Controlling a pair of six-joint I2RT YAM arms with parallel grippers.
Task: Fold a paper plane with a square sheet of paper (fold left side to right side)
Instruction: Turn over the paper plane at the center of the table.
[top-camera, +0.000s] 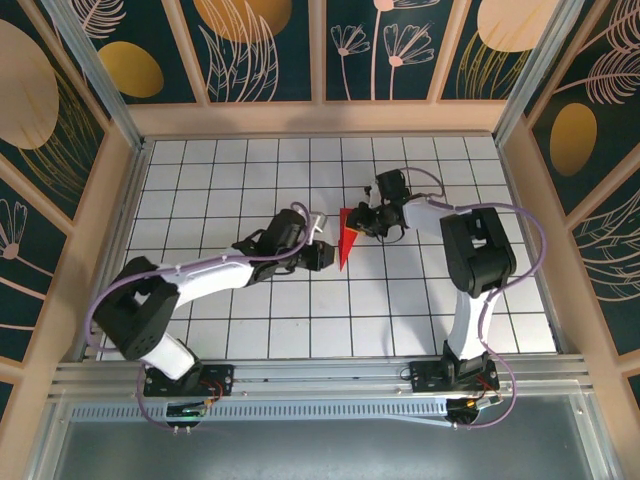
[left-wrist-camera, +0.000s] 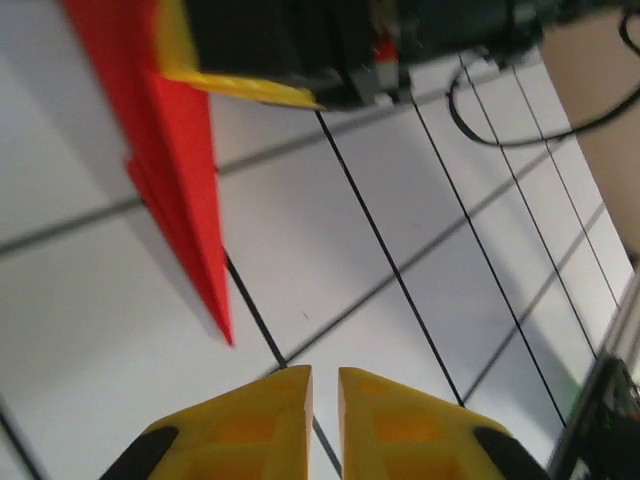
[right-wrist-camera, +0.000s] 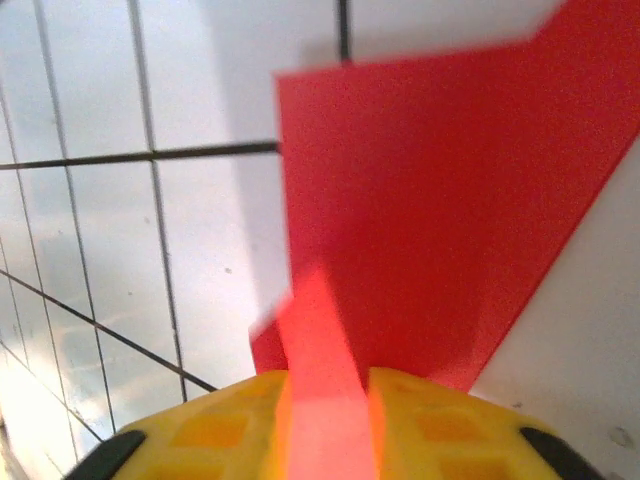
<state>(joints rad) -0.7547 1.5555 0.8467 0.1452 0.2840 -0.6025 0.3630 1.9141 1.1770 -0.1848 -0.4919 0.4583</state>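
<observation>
Two grippers are meeting near the middle of the top view. The left gripper (top-camera: 320, 254) is sitting just left of centre, and the right gripper (top-camera: 365, 222) just right of centre, a little higher in the frame. Between them the folded red paper (top-camera: 346, 240) is showing as a slim triangle over the white gridded table (top-camera: 250, 320), with its wide end upward and its point downward. The right gripper is touching the upper part and the left one is waiting just beside the lower part.

Moving to the left wrist view, we are seeing the left gripper (left-wrist-camera: 325, 400) at the bottom edge. Its yellow fingers are leaving only a narrow slit, and nothing is sitting in it. The red paper (left-wrist-camera: 185, 170) is running from the upper left corner down to a sharp point, apart from these fingers.

Turning to the right wrist view, we are finding the right gripper (right-wrist-camera: 330, 420) at the bottom centre. Its fingers are standing a little apart, and a blurred strip of the red paper is filling the gap; we cannot tell whether they are pressing it. The rest of the paper (right-wrist-camera: 430, 200) is spreading toward the upper right corner.
</observation>
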